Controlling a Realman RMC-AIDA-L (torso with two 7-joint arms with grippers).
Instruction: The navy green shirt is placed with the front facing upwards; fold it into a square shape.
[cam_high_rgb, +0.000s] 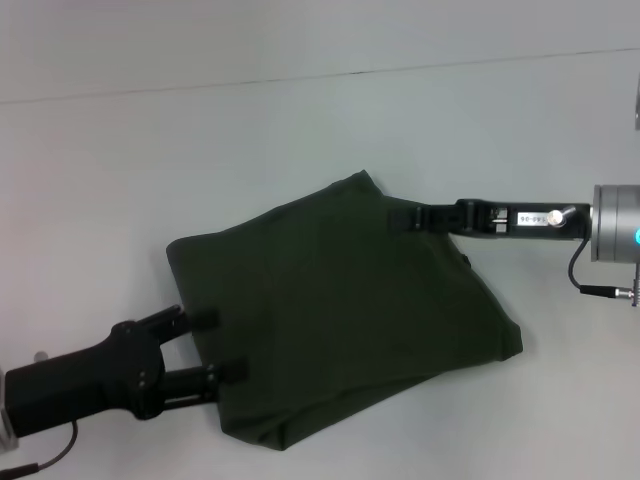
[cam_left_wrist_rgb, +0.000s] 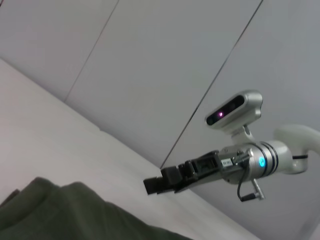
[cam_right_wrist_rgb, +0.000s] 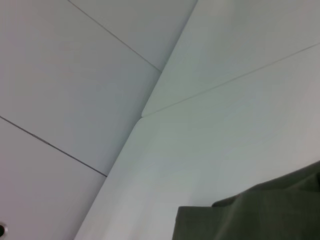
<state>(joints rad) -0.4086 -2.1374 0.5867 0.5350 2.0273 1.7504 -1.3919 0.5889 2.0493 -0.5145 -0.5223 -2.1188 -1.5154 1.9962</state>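
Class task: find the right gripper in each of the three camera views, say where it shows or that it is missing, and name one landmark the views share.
Head view: the right gripper is right of centre, its tip at the shirt's far right edge.
Left wrist view: the right gripper is seen farther off, low and centre, above the table.
Right wrist view: not in it.
Shared landmark: the navy green shirt.

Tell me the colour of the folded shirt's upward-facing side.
Plain dark olive green, no lettering visible on the shirt; the head view shows it best.

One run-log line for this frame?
shirt: folded, plain side up | left gripper: open at near-left edge | right gripper: far-right edge | table
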